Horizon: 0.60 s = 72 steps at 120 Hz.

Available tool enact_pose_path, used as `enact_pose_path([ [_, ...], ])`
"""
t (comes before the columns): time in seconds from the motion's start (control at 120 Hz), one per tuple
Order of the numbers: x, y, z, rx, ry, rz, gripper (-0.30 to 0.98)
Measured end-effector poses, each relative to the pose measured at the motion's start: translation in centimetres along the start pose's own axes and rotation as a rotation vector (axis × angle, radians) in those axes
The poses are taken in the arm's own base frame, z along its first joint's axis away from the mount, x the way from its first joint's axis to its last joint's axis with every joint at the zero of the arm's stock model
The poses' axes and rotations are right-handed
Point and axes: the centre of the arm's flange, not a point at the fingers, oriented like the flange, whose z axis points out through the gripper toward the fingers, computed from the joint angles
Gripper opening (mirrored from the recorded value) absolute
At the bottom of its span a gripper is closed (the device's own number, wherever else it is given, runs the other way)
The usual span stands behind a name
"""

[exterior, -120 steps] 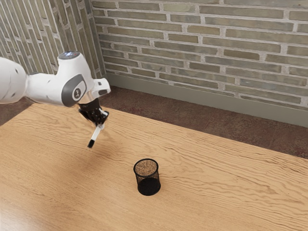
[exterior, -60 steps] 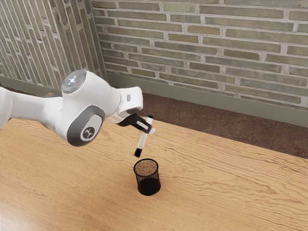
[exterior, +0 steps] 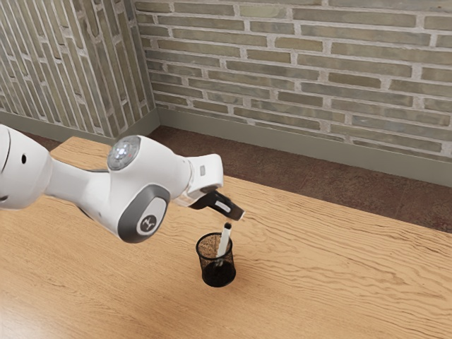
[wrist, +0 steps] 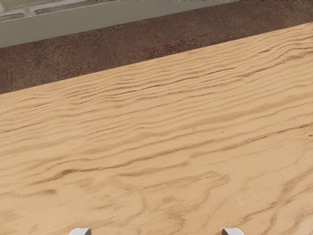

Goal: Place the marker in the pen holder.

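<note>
Leaning inside pen holder (exterior: pixel 218 277), marker (exterior: pixel 224 241) in exterior view, fingers (exterior: pixel 234 210) spread in wrist view

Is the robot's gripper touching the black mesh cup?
Apart. The exterior view shows it: the gripper is above the rim of the cup, with a strip of tabletop visible between them.

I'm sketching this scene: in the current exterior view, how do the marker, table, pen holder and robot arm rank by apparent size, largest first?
1. Table
2. Robot arm
3. Pen holder
4. Marker, judging by what shows
</note>
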Motion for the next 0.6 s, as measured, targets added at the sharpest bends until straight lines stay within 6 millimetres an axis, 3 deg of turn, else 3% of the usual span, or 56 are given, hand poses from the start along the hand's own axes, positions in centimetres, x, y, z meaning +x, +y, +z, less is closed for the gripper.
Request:
enact_pose_path([
  [0.125, 0.0, -0.4, 0.1, 0.002, -0.019, -0.002, 0.48],
  [0.158, 0.8, -0.5, -0.1, -0.001, -0.04, -0.004, 0.51],
  [0.25, 8.1, -1.4, -1.4, -0.027, -0.121, -0.012, 0.57],
  [0.308, 11.4, -3.4, -2.5, -0.033, -0.206, -0.033, 0.6],
  [0.408, 15.5, -9.9, -6.6, 0.006, -0.328, -0.093, 0.63],
  [0.475, 17.9, -14.2, -10.7, 0.054, -0.379, -0.132, 0.65],
  [0.542, 18.9, -15.7, -13.8, 0.079, -0.436, -0.148, 0.66],
  [0.6, 18.1, -16.2, -16.0, 0.092, -0.493, -0.169, 0.66],
])
